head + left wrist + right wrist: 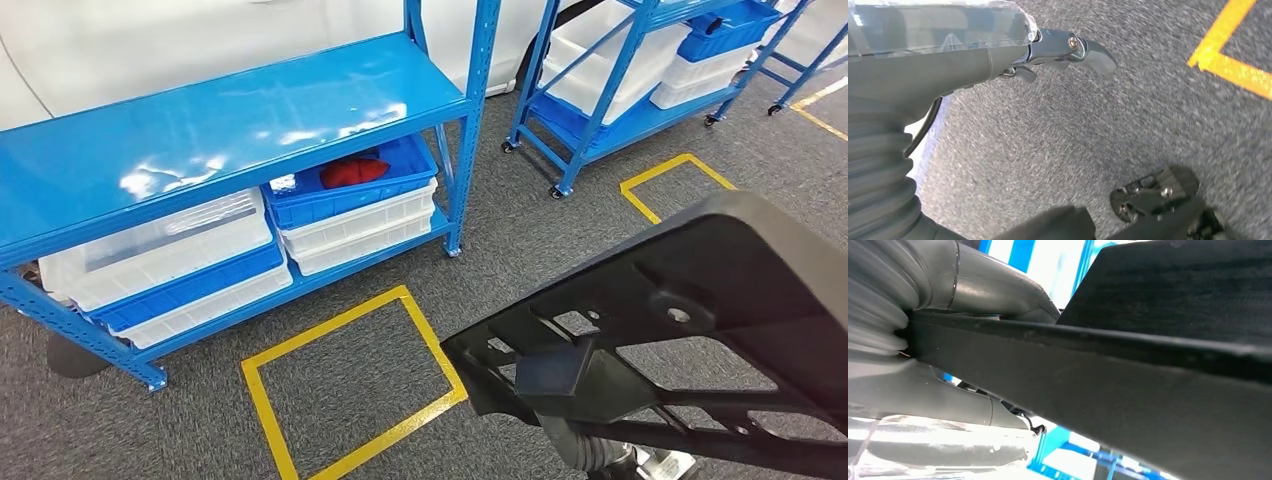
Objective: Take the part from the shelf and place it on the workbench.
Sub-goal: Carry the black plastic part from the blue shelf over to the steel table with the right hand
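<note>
**Black part held over the carpet, away from the shelf**

The blue shelf [230,125] spans the left of the head view, its top board bare and glossy, with white and blue bins [350,210] stacked on the lower level; one blue bin holds something red [352,172]. A second blue rack [640,70] on casters stands further right, also loaded with bins. Grey carpet [520,240] covers the floor, marked with yellow tape squares [345,390].

The part [700,320], a large black plastic frame with ribs and cut-outs, is off the shelf and fills the lower right of the head view, above the carpet.

The right robot hand [973,295] grips the part: in the right wrist view its grey thumb and fingers lie on either side of the part's black bar.

The left robot hand [1068,50] hangs over the carpet, holding nothing, fingers loosely extended.
</note>
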`<action>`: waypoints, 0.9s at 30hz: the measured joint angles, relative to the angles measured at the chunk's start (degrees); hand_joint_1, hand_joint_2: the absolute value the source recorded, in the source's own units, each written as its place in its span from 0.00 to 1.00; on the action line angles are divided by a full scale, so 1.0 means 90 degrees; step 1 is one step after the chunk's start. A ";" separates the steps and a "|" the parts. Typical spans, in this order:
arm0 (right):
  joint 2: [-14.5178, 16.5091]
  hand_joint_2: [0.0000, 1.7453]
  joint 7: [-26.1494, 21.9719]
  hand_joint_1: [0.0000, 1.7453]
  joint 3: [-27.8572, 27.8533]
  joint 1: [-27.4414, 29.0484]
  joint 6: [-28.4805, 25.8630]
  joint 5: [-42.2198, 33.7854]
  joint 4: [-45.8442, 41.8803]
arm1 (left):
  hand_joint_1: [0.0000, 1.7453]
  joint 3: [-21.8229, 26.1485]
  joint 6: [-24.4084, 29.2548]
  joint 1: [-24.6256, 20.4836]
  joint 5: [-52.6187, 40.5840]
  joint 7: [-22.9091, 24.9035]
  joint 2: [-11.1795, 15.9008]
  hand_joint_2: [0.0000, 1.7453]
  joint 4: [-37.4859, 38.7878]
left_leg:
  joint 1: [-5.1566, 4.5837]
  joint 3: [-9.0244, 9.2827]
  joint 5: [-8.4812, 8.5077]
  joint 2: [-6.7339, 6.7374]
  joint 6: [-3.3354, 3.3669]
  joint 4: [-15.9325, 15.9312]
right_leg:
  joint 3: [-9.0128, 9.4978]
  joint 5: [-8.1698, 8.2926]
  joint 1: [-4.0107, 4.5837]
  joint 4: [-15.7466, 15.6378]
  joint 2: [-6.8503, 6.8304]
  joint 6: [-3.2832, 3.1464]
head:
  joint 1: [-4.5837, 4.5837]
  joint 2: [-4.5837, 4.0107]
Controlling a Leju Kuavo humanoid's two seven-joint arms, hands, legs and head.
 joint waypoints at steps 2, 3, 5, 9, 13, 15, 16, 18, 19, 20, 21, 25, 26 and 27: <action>0.0065 1.00 0.0008 1.00 -0.0051 0.0139 -0.0008 0.0088 -0.0184 | 0.00 -0.0022 -0.0048 0.0013 -0.0030 0.0061 -0.0032 1.00 0.0001 | -0.0033 0.0031 -0.0042 0.0121 -0.0062 0.0002 | 0.0391 0.0192 0.0062 -0.0720 -0.0206 -0.0105 | -0.0001 0.0000; 0.0097 1.00 0.0010 1.00 -0.0070 0.0191 -0.0011 0.0115 -0.0259 | 0.00 -0.0035 -0.0062 0.0021 -0.0036 0.0080 -0.0045 1.00 0.0002 | -0.0050 0.0043 -0.0061 0.0178 -0.0092 0.0001 | 0.0448 0.0191 0.0091 -0.0848 -0.0245 -0.0159 | -0.0001 0.0000; 0.0151 1.00 0.0020 1.00 -0.0107 0.0273 -0.0009 0.0148 -0.0359 | 0.00 -0.0054 -0.0075 0.0021 -0.0033 0.0110 -0.0059 1.00 0.0002 | -0.0064 0.0078 -0.0089 0.0281 -0.0151 -0.0016 | 0.0433 0.0194 0.0101 -0.0870 -0.0115 -0.0250 | 0.0000 0.0000; 0.0221 1.00 0.0039 1.00 -0.0147 0.0269 0.0066 0.0189 -0.0431 | 0.00 -0.0060 -0.0048 0.0003 0.0049 0.0099 -0.0081 1.00 0.0001 | -0.0035 -0.0193 -0.0594 -0.0188 -0.0242 0.0725 | 0.0434 0.0253 0.0052 -0.0944 0.0121 -0.0402 | -0.0002 0.0000; 0.0230 1.00 0.0002 1.00 -0.0205 0.0188 0.0160 0.0135 -0.0392 | 0.00 -0.0049 0.0075 -0.0055 0.0160 0.0007 -0.0103 1.00 0.0000 | -0.0036 -0.0632 -0.0860 -0.0330 -0.0234 0.1736 | 0.0422 0.0263 0.0076 -0.0921 0.0407 -0.0432 | -0.0002 0.0000; 0.0230 1.00 -0.0007 1.00 -0.0234 0.0137 0.0176 0.0113 -0.0366 | 0.00 -0.0047 0.0111 -0.0029 0.0169 0.0002 -0.0117 1.00 0.0001 | -0.0034 -0.0340 -0.0380 -0.0425 -0.0194 0.1041 | 0.0423 0.0258 0.0076 -0.0880 0.0581 -0.0419 | -0.0002 0.0000; 0.0231 1.00 -0.0010 1.00 -0.0248 0.0118 0.0181 0.0104 -0.0359 | 0.00 -0.0046 0.0120 -0.0011 0.0168 0.0002 -0.0121 1.00 0.0002 | -0.0031 -0.0180 -0.0200 -0.0557 -0.0169 0.0644 | 0.0411 0.0256 0.0083 -0.0852 0.0659 -0.0399 | -0.0002 0.0000; 0.0232 1.00 -0.0016 1.00 -0.0265 0.0081 0.0188 0.0088 -0.0347 | 0.00 -0.0044 0.0132 0.0017 0.0169 0.0001 -0.0132 1.00 0.0002 | -0.0032 -0.0007 -0.0074 -0.0769 -0.0129 0.0147 | 0.0346 0.0278 0.0066 -0.0810 0.0799 -0.0324 | -0.0001 0.0000; 0.0233 1.00 -0.0018 1.00 -0.0272 0.0069 0.0188 0.0082 -0.0339 | 0.00 -0.0043 0.0135 0.0020 0.0171 0.0000 -0.0139 1.00 0.0002 | -0.0042 0.0002 -0.0099 -0.0802 -0.0111 0.0095 | 0.0311 0.0303 0.0050 -0.0812 0.0860 -0.0274 | -0.0001 0.0000; 0.0233 1.00 -0.0019 1.00 -0.0279 0.0061 0.0184 0.0079 -0.0334 | 0.00 -0.0042 0.0137 0.0019 0.0171 0.0003 -0.0149 1.00 0.0002 | -0.0040 0.0013 -0.0086 -0.0756 -0.0083 0.0050 | 0.0284 0.0334 0.0040 -0.0826 0.0924 -0.0222 | -0.0001 0.0000; 0.0233 1.00 -0.0021 1.00 -0.0289 0.0068 0.0175 0.0079 -0.0331 | 0.00 -0.0042 0.0135 0.0015 0.0172 0.0015 -0.0160 1.00 0.0002 | -0.0034 0.0026 -0.0054 -0.0691 -0.0046 0.0014 | 0.0269 0.0340 0.0036 -0.0823 0.0906 -0.0186 | 0.0000 0.0000; 0.0234 1.00 -0.0026 1.00 -0.0335 0.0061 0.0144 0.0084 -0.0344 | 0.00 -0.0036 0.0114 0.0031 0.0192 0.0133 -0.0199 1.00 0.0002 | -0.0008 0.0061 0.0030 -0.0381 0.0063 -0.0092 | -0.0203 -0.0221 0.0033 0.0158 0.0324 -0.0097 | 0.0000 0.0000; 0.0234 1.00 -0.0026 1.00 -0.0337 0.0052 0.0150 0.0086 -0.0343 | 0.00 -0.0032 0.0109 0.0036 0.0200 0.0158 -0.0198 1.00 0.0002 | -0.0013 0.0056 0.0028 -0.0297 0.0066 -0.0090 | -0.0393 -0.0381 0.0011 0.0556 0.0257 -0.0067 | 0.0000 0.0000; 0.0235 1.00 -0.0025 1.00 -0.0337 0.0049 0.0155 0.0087 -0.0339 | 0.00 -0.0027 0.0107 0.0038 0.0203 0.0178 -0.0197 1.00 0.0002 | -0.0017 0.0057 0.0021 -0.0214 0.0060 -0.0088 | -0.0512 -0.0439 -0.0013 0.0809 0.0219 -0.0042 | 0.0000 0.0000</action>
